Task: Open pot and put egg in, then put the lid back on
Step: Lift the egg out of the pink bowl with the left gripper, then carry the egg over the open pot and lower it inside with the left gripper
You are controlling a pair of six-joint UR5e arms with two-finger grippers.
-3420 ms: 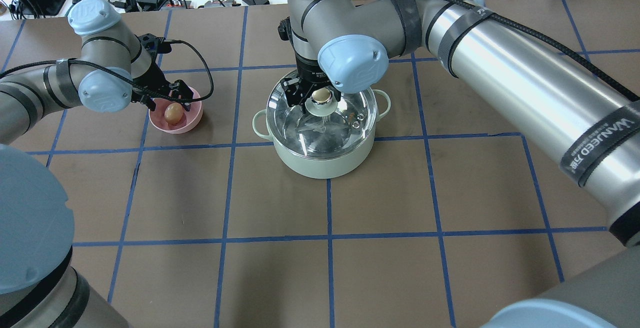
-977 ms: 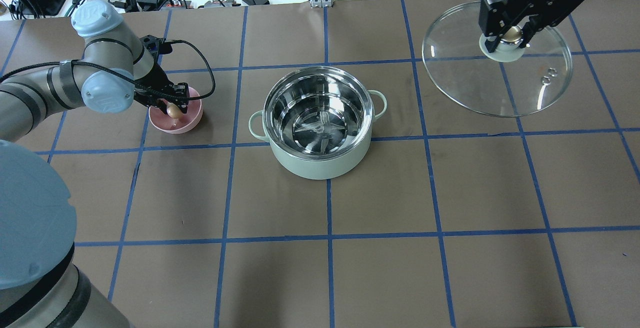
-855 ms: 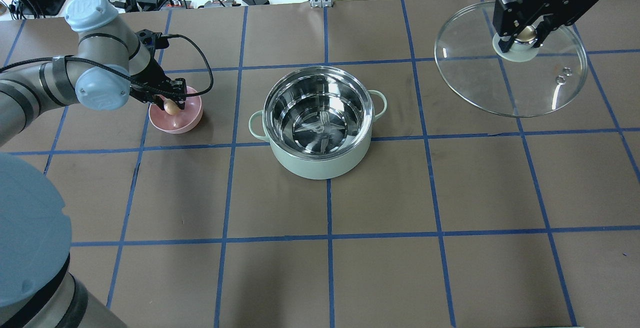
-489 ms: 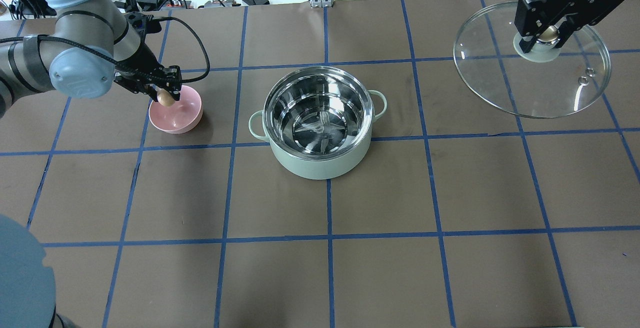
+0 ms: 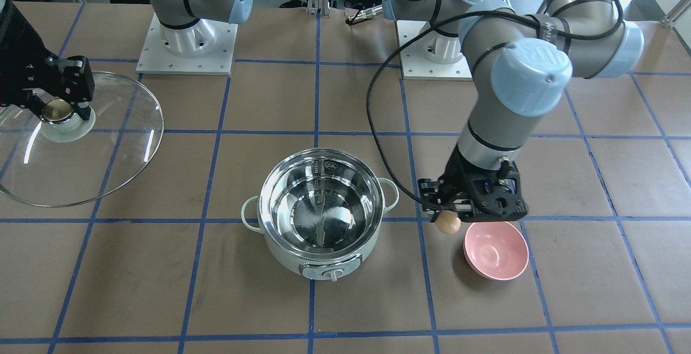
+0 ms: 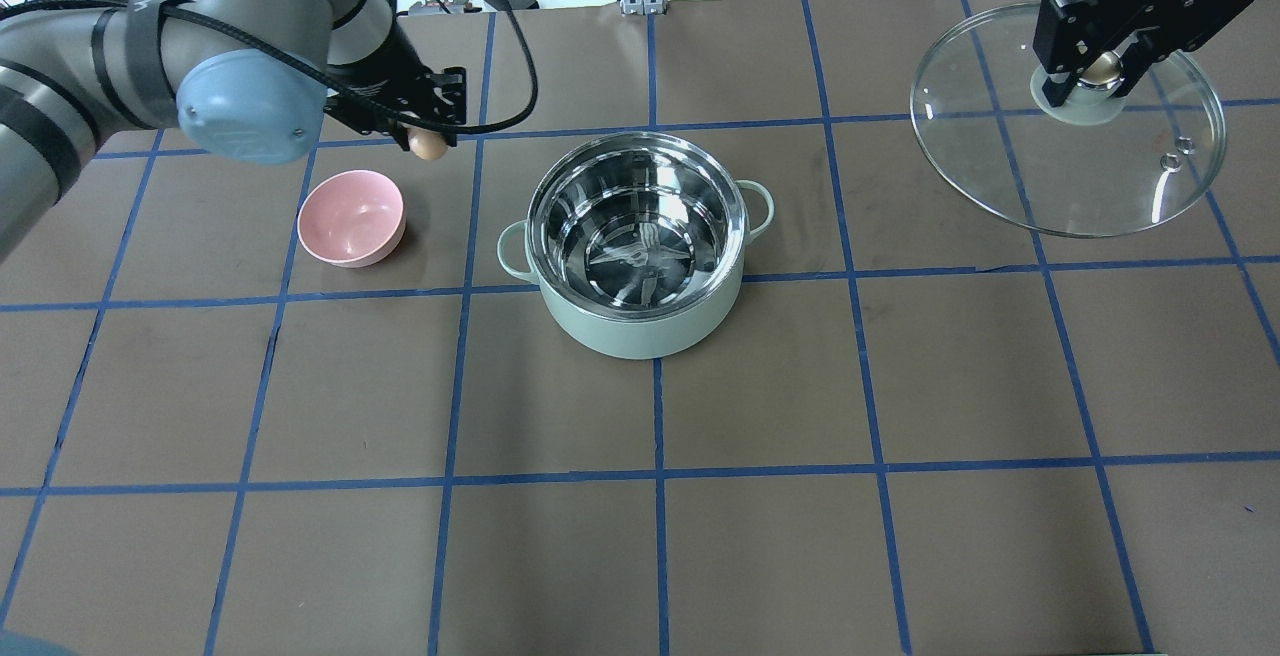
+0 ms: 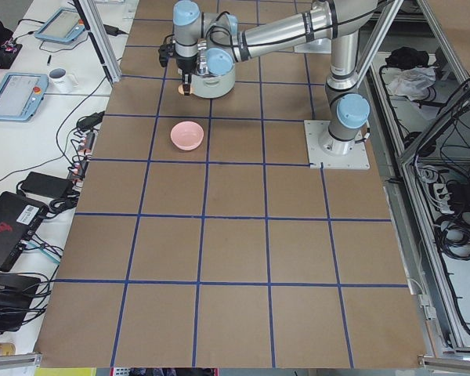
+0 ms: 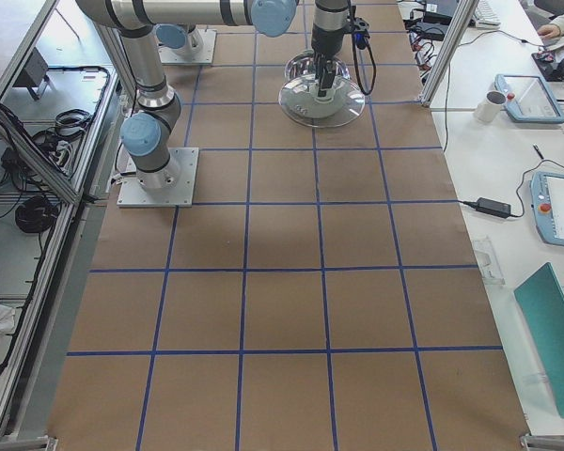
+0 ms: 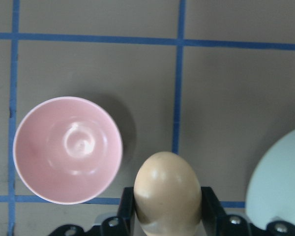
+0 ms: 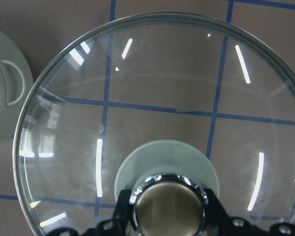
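The mint-green pot (image 6: 640, 331) stands open mid-table, its steel inside empty; it also shows in the front view (image 5: 291, 259). My left gripper (image 6: 428, 136) is shut on the light-brown egg (image 6: 428, 145) and holds it in the air between the pink bowl and the pot, to the pot's left. The egg also shows in the front view (image 5: 447, 224) and the left wrist view (image 9: 167, 191). My right gripper (image 6: 1095, 71) is shut on the knob of the glass lid (image 6: 1060, 171) and holds it raised, far right of the pot. The lid also shows in the right wrist view (image 10: 162, 98).
The empty pink bowl (image 6: 352, 219) sits left of the pot; it also shows in the left wrist view (image 9: 68, 150). The table is brown with blue tape lines. Cables and electronics lie beyond the far edge at the left.
My left gripper has lifted the egg out of the pink bowl and carried it up and right toward the pot. My right gripper has moved the lid off the pot to the far right.
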